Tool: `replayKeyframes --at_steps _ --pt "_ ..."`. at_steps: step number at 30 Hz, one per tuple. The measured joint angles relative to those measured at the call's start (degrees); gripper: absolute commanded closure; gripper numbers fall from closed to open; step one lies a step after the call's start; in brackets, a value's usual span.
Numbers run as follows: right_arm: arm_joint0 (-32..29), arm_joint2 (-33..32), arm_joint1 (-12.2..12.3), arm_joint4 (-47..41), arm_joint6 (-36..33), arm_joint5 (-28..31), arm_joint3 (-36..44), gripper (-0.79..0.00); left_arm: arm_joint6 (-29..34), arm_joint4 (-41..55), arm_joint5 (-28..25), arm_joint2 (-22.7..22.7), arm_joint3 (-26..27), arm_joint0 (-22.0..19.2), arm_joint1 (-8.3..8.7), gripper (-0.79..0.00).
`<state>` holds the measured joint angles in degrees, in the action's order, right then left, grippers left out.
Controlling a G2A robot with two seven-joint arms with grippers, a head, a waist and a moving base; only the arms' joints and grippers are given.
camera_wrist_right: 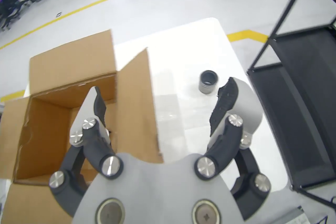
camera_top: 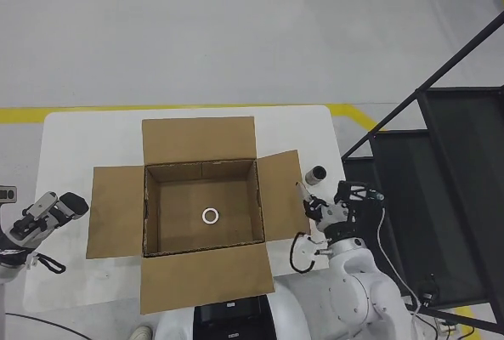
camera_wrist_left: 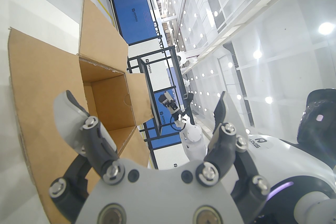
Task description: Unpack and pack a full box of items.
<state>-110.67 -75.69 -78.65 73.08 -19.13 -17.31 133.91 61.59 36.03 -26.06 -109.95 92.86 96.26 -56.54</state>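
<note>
A cardboard box [camera_top: 199, 140] sits open in the middle of the white counter [camera_top: 82, 144], with all four flaps folded outward. On its floor, near the middle, lies a small white ring [camera_top: 210, 216]. Outside the box, a short dark cylinder [camera_top: 317, 174] with a hollow top stands upright on the counter near the far corner of the right-hand flap; it also shows in the right wrist view [camera_wrist_right: 209, 82].

The left pincer [camera_top: 60, 206] hangs off the left flap's outer edge, fingers spread wide with nothing between them [camera_wrist_left: 144, 101]. The right pincer [camera_top: 305, 197] is at the right flap's edge, on the near side of the cylinder and not touching it; its fingers are also spread and hold nothing [camera_wrist_right: 162, 88].

A black shelf rack [camera_top: 455, 170] stands just beside the counter on the right.
</note>
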Motion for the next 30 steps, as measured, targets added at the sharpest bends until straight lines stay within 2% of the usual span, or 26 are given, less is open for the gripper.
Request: replayKeyframes --at_steps 4,9,14,18,25,30 --pt "6.24 6.42 0.04 6.81 -9.3 5.16 -0.06 -0.785 0.0 0.0 0.0 0.0 0.0 0.0 0.0 -0.785" --pt "16.31 16.2 -0.9 14.37 -21.86 6.54 -4.61 -0.785 0.0 0.0 0.0 0.0 0.0 0.0 0.0 -0.785" --pt "26.31 23.31 -2.79 10.68 -31.11 5.55 -14.06 -0.785 0.0 0.0 0.0 0.0 0.0 0.0 0.0 -0.785" --pt "33.21 24.8 -4.45 3.01 -33.02 2.49 -23.31 -0.785 0.0 0.0 0.0 0.0 0.0 0.0 0.0 -0.785" --pt "40.08 25.39 -6.35 -6.58 -31.06 -0.23 -36.51 -0.785 0.0 0.0 0.0 0.0 0.0 0.0 0.0 -0.785" --pt "40.29 25.44 -6.4 -6.88 -30.99 -0.2 -36.95 -0.785 0.0 0.0 0.0 0.0 0.0 0.0 0.0 -0.785"
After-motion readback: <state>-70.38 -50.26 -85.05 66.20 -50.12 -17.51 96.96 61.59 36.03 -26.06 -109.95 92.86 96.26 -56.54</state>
